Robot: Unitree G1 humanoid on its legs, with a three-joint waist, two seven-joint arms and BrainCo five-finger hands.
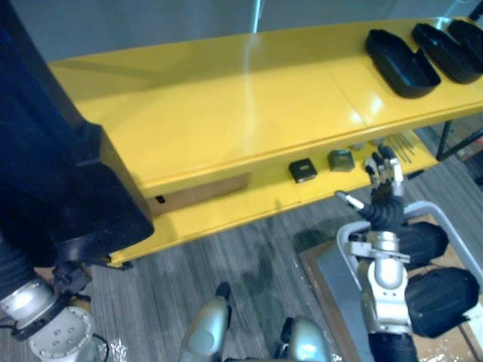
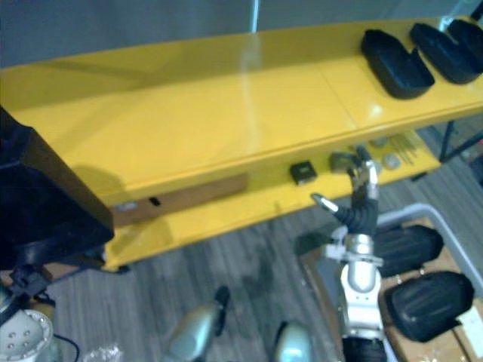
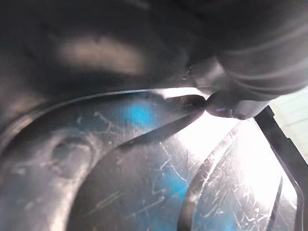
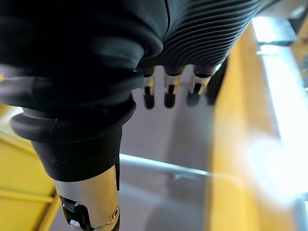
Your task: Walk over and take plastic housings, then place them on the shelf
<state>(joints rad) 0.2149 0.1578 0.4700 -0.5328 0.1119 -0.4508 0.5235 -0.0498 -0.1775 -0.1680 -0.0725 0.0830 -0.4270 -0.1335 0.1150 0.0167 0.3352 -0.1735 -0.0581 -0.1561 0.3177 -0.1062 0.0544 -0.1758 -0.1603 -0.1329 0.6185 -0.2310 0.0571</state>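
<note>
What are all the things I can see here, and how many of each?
Black plastic housings on top: three, black, right end of the yellow shelf's top board.
Carried black housing: one, black, far left.
Binned black housings: two, black, in the grey bin, lower right.
Yellow shelf: one, yellow, two boards.
Small square parts: two, black and grey, lower board.
Grey bin: one, grey, lower right.
Right hand: one, silver, fingers open, before the lower board.
Left hand: one, against the carried housing's inside.
</note>
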